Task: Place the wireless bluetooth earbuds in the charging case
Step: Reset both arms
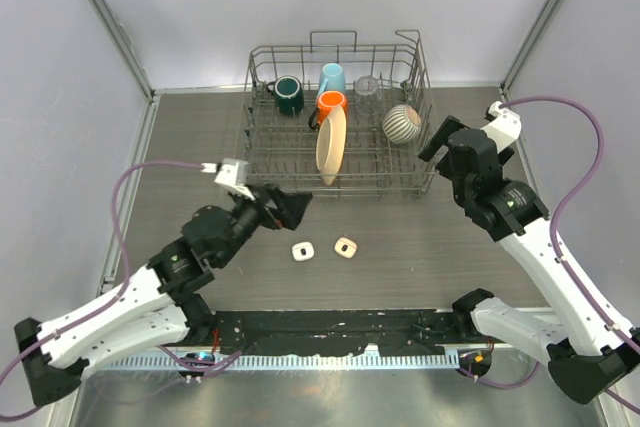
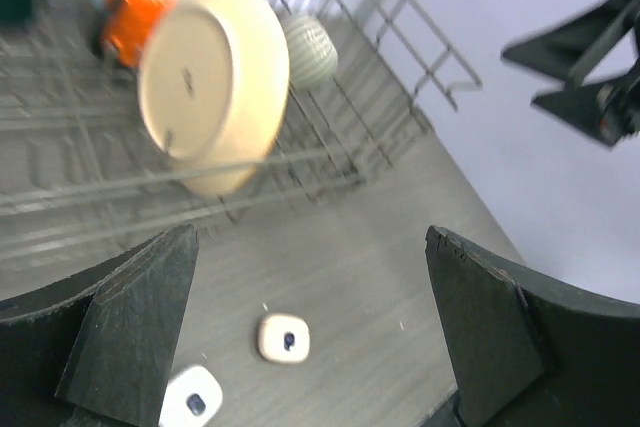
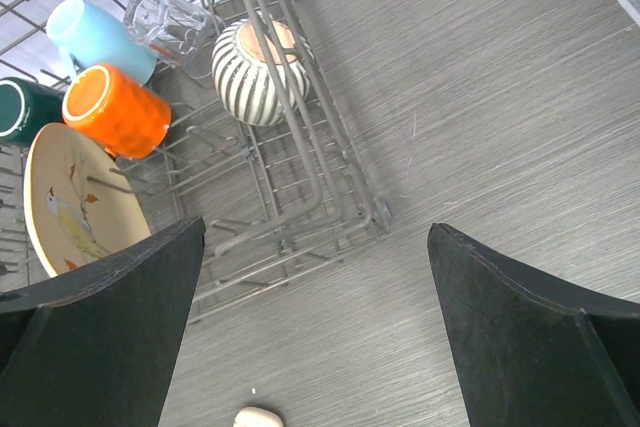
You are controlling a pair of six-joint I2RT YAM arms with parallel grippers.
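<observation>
Top external: left and right jaws spread wide, empty; two white pieces (image 1: 303, 251) (image 1: 345, 247) nearby.

Dish rack (image 1: 390, 169) blocks behind; tabletop (image 1: 400, 247) in front seems passable.

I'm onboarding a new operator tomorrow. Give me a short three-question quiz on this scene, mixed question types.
1. True or false: the left end effector and the right end effector are both open and empty.
2. How many small pale cases lie on the table?
3. The cream plate stands: A) in the dish rack, B) on the table, C) in an end effector.
Key: 1 true; 2 two; 3 A.
</observation>
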